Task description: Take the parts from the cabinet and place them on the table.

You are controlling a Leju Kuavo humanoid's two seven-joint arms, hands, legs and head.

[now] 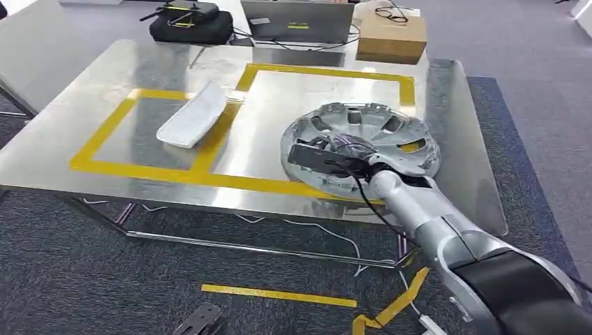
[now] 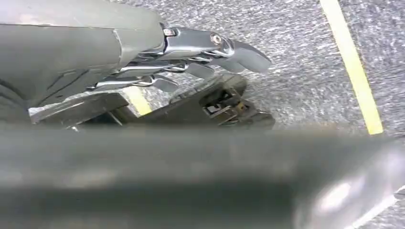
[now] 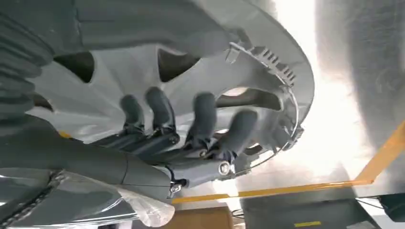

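Right hand (image 1: 347, 155) was over the inside of wheel cover (image 1: 377, 132), fingers (image 3: 200, 119) loosely bent; cover lay flat on table (image 1: 105, 105); left hand (image 2: 200, 57) hung empty, fingers loosely apart.

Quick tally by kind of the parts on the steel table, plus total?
Hubcap, silver: 1, under the right hand, lying over the yellow tape.
Long white part: 1, lying across the tape of the left square.
Total: 2 parts on the table.

An office-like lab: grey carpet (image 1: 63, 279), taped steel table (image 1: 84, 139), with laptop (image 1: 297, 21) and box (image 1: 391, 36) at 12 o'clock.
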